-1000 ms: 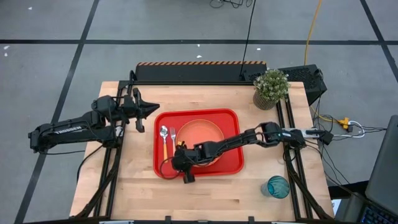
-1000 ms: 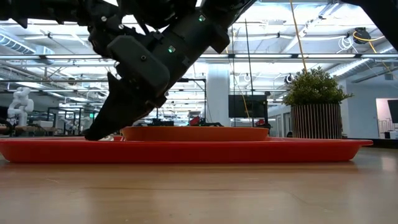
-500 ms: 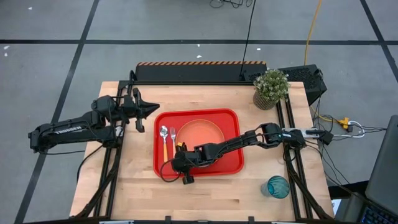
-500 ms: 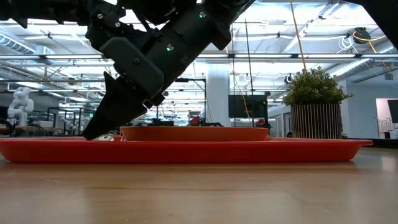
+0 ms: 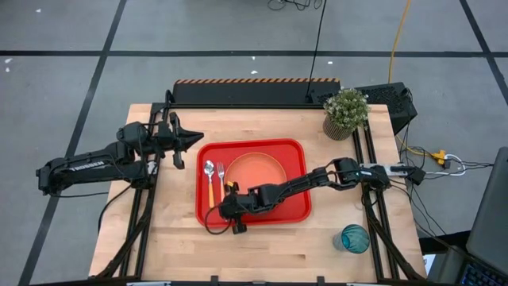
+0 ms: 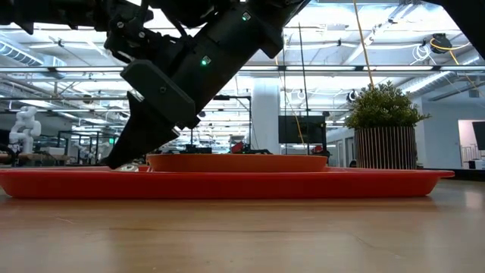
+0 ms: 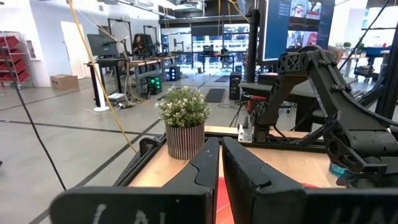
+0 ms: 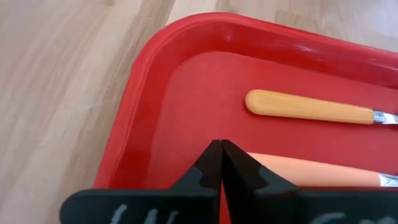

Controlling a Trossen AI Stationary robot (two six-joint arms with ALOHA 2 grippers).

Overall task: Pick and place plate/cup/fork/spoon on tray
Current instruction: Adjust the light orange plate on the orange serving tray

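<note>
right claw closed, empty, over tray corner by fork handle; left claw nearly closed; no legible writing.

A small potted plant stands at the far right corner of the wooden table.

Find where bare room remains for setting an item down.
Free: bare table between the tray and cup; also between tray and plant. Crowded: the tray's spoon, fork and plate, with the right pincer low.
</note>
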